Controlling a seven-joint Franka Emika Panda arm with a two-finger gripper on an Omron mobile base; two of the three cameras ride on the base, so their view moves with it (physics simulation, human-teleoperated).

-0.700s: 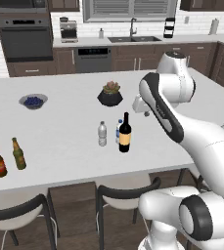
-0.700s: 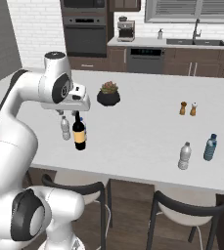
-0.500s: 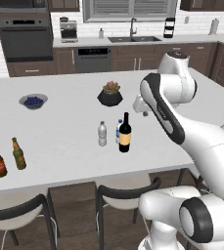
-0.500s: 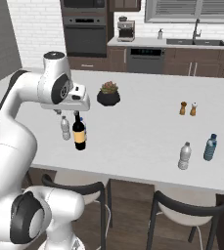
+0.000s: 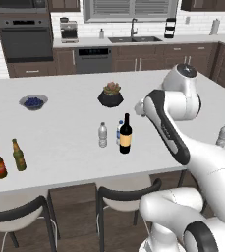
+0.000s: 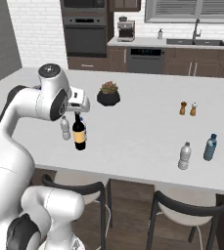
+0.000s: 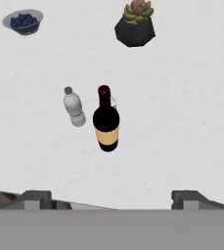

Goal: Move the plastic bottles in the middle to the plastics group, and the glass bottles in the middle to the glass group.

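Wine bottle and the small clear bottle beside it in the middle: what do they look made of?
Wine bottle: probably dark glass, near-black and glossy, with a matte tan label, likely paper, and a dark red top. Small clear bottle: likely thin plastic, translucent greyish, with a ribbed body and a dark grey cap. Being rendered, both are judged on look alone.

Left base view: from behind the arm's left, facing forward and down over the white counter (image 5: 60, 142). Right base view: same counter from behind its right. Hand view: looking steeply down, nearer. Shared by all three: wine bottle (image 5: 126, 134) (image 6: 79, 132) (image 7: 105, 119), potted succulent (image 5: 110, 94) (image 6: 108, 93) (image 7: 135, 23).
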